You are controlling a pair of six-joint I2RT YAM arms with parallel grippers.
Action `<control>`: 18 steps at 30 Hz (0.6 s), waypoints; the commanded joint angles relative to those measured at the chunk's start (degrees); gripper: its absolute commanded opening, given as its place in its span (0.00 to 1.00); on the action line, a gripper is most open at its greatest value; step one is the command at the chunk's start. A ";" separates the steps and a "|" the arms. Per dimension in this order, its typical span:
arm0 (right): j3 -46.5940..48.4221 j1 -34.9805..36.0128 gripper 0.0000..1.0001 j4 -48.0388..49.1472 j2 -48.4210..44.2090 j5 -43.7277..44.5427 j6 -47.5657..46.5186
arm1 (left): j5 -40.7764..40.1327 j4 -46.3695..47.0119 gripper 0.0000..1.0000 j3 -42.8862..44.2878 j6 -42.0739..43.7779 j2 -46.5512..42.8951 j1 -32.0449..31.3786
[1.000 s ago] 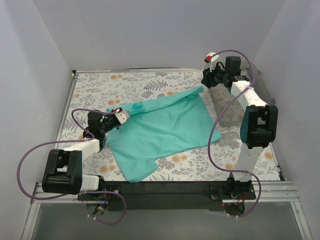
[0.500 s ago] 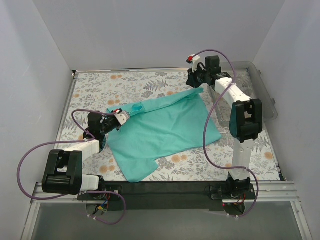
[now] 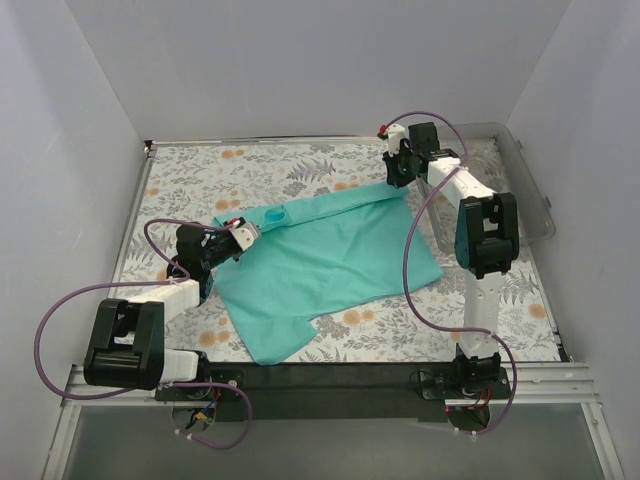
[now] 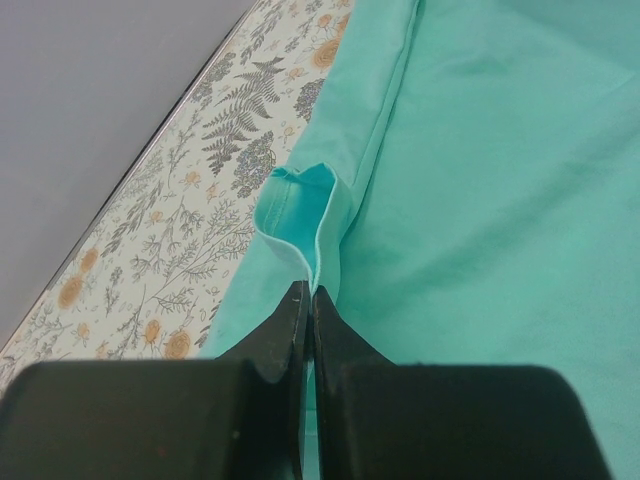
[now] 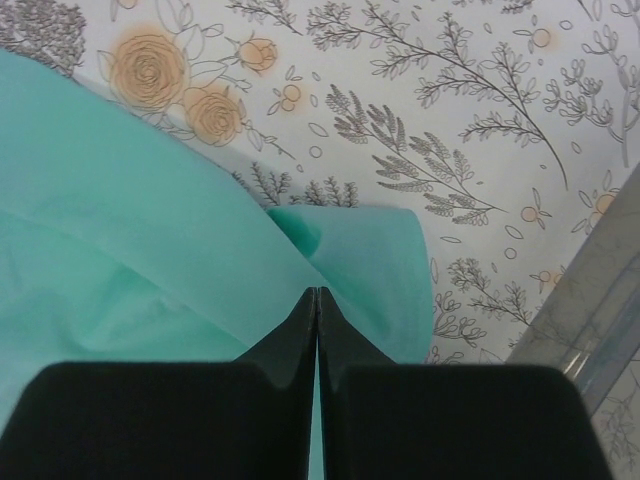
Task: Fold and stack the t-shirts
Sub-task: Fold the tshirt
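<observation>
T-shirt [image 3: 330, 265], plain teal, is lying mostly flat across the middle of the floral surface [image 3: 190, 180], one flap trailing toward the lower centre of the frame. Left hand [image 3: 246, 231] is pinching a raised fold at the garment's left edge, fingers pressed together on the fabric. Right hand [image 3: 394, 180] is closed just above its upper right corner, near a clear bin [image 3: 530, 200].
</observation>
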 commanded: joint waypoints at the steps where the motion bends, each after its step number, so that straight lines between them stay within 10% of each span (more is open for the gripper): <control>1: 4.22 -0.04 0.04 -1.15 2.37 6.05 -1.29 | -0.06 0.56 0.00 -0.35 -0.16 -1.83 -0.33; 18: 6.26 -1.09 0.04 -5.02 5.46 8.34 -4.28 | 0.47 -0.67 0.00 -0.35 -0.51 -2.35 -0.41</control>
